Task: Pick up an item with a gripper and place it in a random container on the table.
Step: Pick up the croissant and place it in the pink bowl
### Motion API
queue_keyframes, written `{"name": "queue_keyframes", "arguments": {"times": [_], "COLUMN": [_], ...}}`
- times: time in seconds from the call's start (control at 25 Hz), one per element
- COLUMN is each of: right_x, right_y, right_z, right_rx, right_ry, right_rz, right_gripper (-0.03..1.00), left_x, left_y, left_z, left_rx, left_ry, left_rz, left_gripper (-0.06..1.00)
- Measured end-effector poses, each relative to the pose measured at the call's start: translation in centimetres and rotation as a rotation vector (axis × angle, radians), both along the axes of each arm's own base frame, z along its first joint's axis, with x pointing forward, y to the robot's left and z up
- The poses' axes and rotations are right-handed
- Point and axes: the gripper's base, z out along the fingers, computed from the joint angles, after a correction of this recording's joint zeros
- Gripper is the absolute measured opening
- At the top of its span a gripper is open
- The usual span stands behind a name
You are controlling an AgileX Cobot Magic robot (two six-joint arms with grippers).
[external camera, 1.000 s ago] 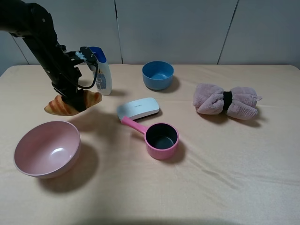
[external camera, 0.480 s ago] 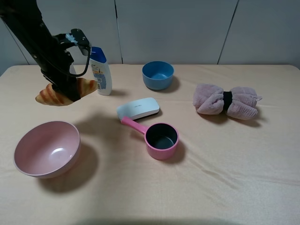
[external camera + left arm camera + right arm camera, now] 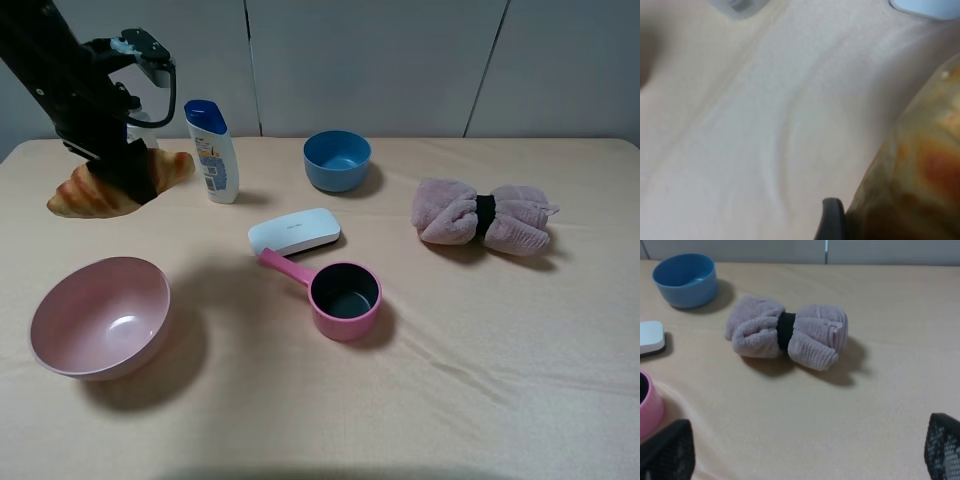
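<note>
Held the croissant [image 3: 100, 186] aloft in the left gripper [image 3: 128, 172], pinched across its middle, both tapered ends poking out free. Hung over the far-left part of the counter [image 3: 480, 390], clear of the cloth, just beside the white shampoo bottle [image 3: 214, 152]. Lay roughly level, long axis slanting from the near-left tip to the far-right tip. Filled one corner of the left wrist view as a brown blur against a black fingertip [image 3: 832, 220], bare cloth beneath.

Found the pale-pink bowl [image 3: 95, 305] on the near side of the load, toward the front edge, mouth up, nothing inside. Judged the next move to call for a pull toward that near edge, then a descent over the glossy hollow. Looked wide enough to take the croissant at any heading. Lay far closer to the left arm, which had the load, than to the right.

Showed the right gripper [image 3: 804, 452] spread wide and empty, high over the counter's right side, facing the rolled mauve towel [image 3: 787, 337].

Elsewhere on the wrinkled peach cloth, well apart from the pink bowl: blue bowl [image 3: 337, 160] at the back, white case [image 3: 294, 231] and pink saucepan [image 3: 340, 290] mid-counter, handle close against the case. Behind, only plain pale wall panels [image 3: 380, 60].
</note>
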Motion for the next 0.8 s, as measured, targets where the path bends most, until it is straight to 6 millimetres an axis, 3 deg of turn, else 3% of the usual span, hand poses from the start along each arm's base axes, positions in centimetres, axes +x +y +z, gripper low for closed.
{"name": "queue_keyframes", "arguments": {"times": [0.24,0.8], "right_x": [0.0,0.0], "right_y": [0.0,0.0], "right_z": [0.0,0.0], "right_rx": [0.0,0.0], "right_ry": [0.0,0.0], "right_rz": [0.0,0.0], "right_gripper": [0.69,0.69], "left_x": [-1.3,-4.3], "left_y": [0.0,-4.2], "left_z": [0.2,-0.5], "left_rx": [0.021,0.137], "left_ry": [0.117,0.205], "left_rz": [0.072,0.12], "left_gripper": [0.61,0.61]}}
